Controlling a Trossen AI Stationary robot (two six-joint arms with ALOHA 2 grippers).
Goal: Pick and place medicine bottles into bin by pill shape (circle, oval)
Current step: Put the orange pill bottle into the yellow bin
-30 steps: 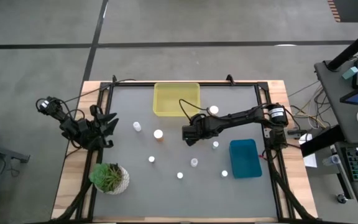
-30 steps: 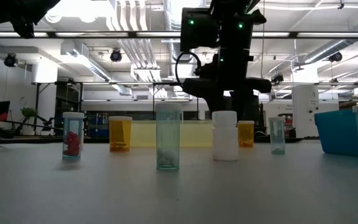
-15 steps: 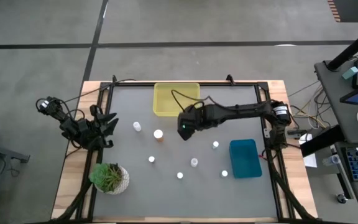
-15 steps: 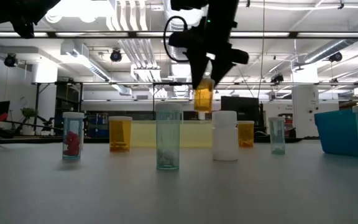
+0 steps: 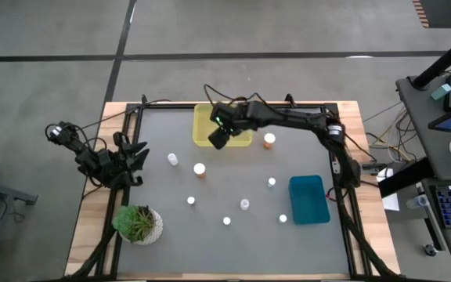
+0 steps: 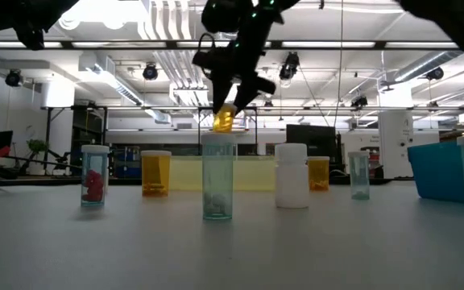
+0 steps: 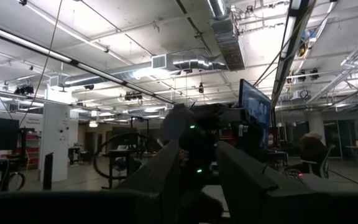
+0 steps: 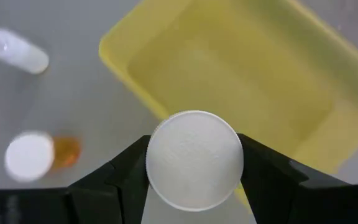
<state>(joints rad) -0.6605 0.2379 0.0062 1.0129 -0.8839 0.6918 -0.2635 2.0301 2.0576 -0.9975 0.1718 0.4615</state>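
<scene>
My right gripper (image 5: 219,138) is shut on an orange medicine bottle with a white cap (image 8: 194,159). It holds the bottle above the near left part of the yellow bin (image 5: 222,124). The low view shows the bottle (image 6: 225,119) well above the table. Several other bottles stand upright on their bases on the grey mat, among them an orange one (image 5: 200,169), another orange one (image 5: 268,139) and a small white one (image 5: 173,159). My left gripper (image 5: 135,155) waits open at the table's left edge. My right gripper pinches the orange bottle between its two fingers (image 8: 124,167), one on each side at the level of the white cap's rim (image 8: 157,163). The fingers come from above, pointing down. The bottle hangs below them (image 6: 225,119), lifted clear over the yellow bin.
A blue bin (image 5: 308,200) stands at the near right. A potted green plant (image 5: 138,223) stands at the near left. Small bottles (image 5: 244,204) are scattered over the mat's middle and near part. In the low view a row of bottles (image 6: 218,177) stands in front.
My right gripper has risen from low over the mat's middle and gone toward the far left, to the yellow bin. It has carried the orange bottle with it, clear of the table. The bottles standing on the mat have not moved.
</scene>
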